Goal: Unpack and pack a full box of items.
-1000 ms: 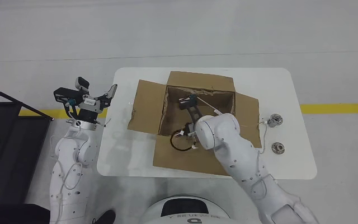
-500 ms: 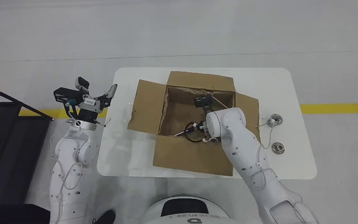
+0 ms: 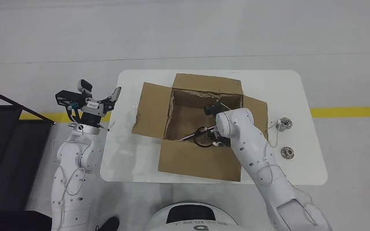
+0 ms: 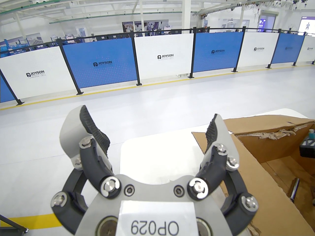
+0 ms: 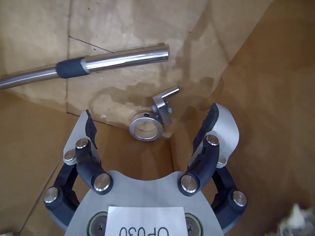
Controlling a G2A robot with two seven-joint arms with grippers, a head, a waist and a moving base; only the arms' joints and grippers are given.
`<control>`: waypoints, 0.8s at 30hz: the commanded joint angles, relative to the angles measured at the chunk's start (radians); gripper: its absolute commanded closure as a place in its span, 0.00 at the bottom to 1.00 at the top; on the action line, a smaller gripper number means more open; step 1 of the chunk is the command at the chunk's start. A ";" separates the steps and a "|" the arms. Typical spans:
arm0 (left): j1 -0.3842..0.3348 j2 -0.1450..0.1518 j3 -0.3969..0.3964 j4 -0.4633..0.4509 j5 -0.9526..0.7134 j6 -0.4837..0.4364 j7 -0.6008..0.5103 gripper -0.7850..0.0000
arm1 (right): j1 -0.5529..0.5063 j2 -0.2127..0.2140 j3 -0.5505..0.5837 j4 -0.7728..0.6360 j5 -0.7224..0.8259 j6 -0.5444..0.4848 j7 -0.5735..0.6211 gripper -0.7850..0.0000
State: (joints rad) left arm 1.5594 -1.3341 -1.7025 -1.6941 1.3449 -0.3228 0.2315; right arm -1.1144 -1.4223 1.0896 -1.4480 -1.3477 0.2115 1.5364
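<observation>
Hovering in box (image 3: 208,84) on white table (image 3: 133,164), R hand (image 5: 150,110) spread; L hand (image 4: 149,112) spread over grey floor (image 3: 173,29).

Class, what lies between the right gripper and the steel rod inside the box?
Right wrist view: a metal collar ring with a pin bracket, on the box floor, between the right gripper and steel rod.

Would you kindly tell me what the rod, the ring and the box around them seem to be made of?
Rod: likely polished or chromed steel, from its mirror-like highlights; its dark band looks matte, perhaps rubber or tape. Ring: probably aluminium, with a duller satin sheen. Box: brown cardboard, creased and stained.
</observation>
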 commanded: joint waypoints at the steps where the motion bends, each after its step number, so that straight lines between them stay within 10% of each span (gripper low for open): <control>1: 0.000 0.000 0.000 0.000 0.000 0.000 0.000 0.00 | 0.008 -0.001 -0.006 0.022 0.011 -0.009 -0.001 0.26; 4: 0.000 0.000 0.000 0.000 0.000 0.000 0.000 0.00 | 0.011 0.000 -0.011 0.036 0.013 -0.010 -0.001 0.52; 10: 0.000 0.000 0.000 0.000 0.000 0.000 0.000 0.00 | 0.021 0.001 -0.034 0.091 -0.012 0.002 -0.001 0.74; 12: 0.000 0.000 0.000 0.000 0.000 0.000 0.000 0.00 | 0.025 0.000 -0.044 0.100 -0.018 0.011 -0.001 1.00; 24: 0.000 0.000 0.000 0.000 0.000 0.000 0.000 0.00 | -0.157 0.029 0.059 -0.260 -0.042 0.005 -0.092 1.00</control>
State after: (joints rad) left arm 1.5594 -1.3341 -1.7025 -1.6941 1.3449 -0.3228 0.2315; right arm -1.2451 -1.3965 1.1331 -1.6659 -1.3957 0.2261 1.4593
